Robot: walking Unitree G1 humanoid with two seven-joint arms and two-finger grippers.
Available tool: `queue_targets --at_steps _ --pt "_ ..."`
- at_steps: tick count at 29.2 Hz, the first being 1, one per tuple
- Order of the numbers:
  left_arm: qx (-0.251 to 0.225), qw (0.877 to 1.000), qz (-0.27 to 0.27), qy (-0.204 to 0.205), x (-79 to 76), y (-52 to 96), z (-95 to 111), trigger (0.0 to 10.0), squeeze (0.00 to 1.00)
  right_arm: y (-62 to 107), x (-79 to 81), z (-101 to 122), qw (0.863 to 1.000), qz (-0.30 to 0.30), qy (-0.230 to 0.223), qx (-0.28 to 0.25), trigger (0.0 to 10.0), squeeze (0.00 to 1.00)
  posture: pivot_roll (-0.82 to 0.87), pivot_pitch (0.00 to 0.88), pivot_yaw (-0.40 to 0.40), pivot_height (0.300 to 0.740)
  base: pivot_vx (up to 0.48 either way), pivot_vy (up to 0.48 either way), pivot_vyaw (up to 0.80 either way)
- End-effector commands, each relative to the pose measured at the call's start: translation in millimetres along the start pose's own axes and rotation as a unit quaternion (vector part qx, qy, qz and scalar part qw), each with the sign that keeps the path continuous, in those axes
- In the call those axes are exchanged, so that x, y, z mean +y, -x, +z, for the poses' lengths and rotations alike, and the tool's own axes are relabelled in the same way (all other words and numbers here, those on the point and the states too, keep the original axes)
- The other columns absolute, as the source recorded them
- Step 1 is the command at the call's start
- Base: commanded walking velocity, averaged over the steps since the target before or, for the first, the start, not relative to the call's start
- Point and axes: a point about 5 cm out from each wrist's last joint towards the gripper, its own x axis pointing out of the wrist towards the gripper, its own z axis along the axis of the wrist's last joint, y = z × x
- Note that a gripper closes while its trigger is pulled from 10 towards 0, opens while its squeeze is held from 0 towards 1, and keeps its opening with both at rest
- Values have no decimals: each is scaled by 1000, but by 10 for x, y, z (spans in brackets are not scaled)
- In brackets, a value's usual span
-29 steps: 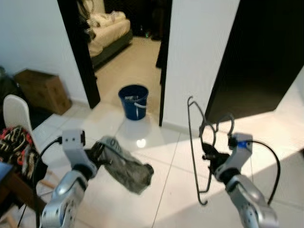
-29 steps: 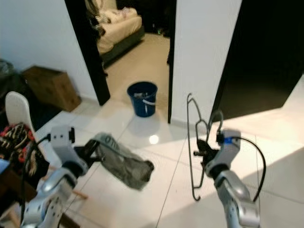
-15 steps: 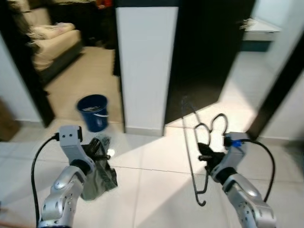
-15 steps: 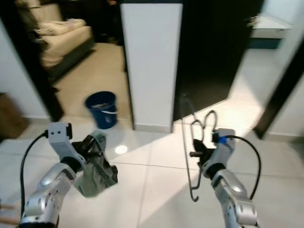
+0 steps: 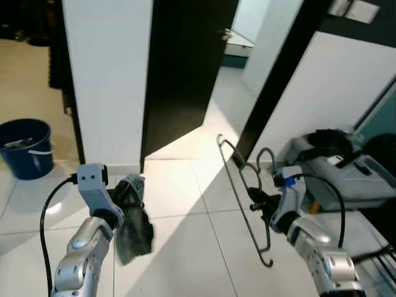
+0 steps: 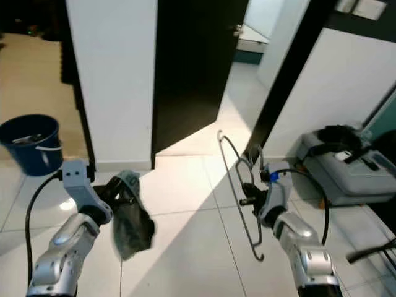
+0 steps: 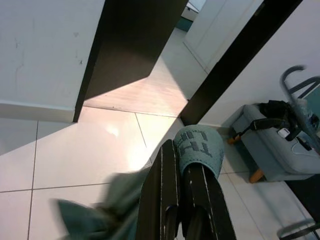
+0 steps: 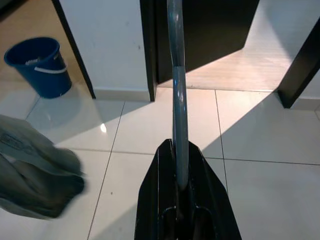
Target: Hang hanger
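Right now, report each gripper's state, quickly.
Left gripper: shut on the grey-green garment.
Right gripper: shut on the wire hanger.

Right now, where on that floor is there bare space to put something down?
The white tiles between the blue bucket and the grey footstool lie bare, as does the sunlit strip running through the dark doorway. It is crowded on the robot's right, where cables lie beside the footstool.

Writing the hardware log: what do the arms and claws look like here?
Both arms are silver, jointed shells. Left claw and right claw: two long black fingers each. A pale grey block tops each wrist, the right one marked blue. A black cable loops from each wrist.
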Motion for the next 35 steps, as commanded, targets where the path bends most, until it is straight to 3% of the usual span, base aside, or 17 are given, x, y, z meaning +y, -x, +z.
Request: queue_targets --at_steps 1,8,13,15,21,25,35 --pt "2 1000 2 -1 12 16 6 10000 0 4 -56 7 1000 -10 -2 -6 10000 0 11 0 -144 740 0 0 -769" --pt "-8 999 25 -24 140 186 57 10000 0 -101 -157 91 1000 -12 -2 -24 10000 0 180 0 -135 740 0 0 -771" --pt "-10 998 50 -35 251 269 74 10000 0 -179 -92 123 999 20 -6 -27 10000 0 200 0 -132 740 0 0 -775" --pt "-8 997 63 -47 349 318 82 10000 0 -248 8 144 998 49 25 -21 10000 0 160 0 -126 740 0 0 0" --pt "-7 992 57 -111 394 242 184 10000 0 -302 127 88 998 54 8 -30 10000 0 125 0 -95 740 0 0 -133" --pt "-1 993 54 -104 442 149 190 10000 0 -338 137 103 998 58 3 -33 10000 0 93 0 -81 740 0 0 -800" --pt "3 996 47 -74 457 118 202 10000 0 -315 103 113 997 62 3 -34 10000 0 36 0 -28 740 0 0 -800"
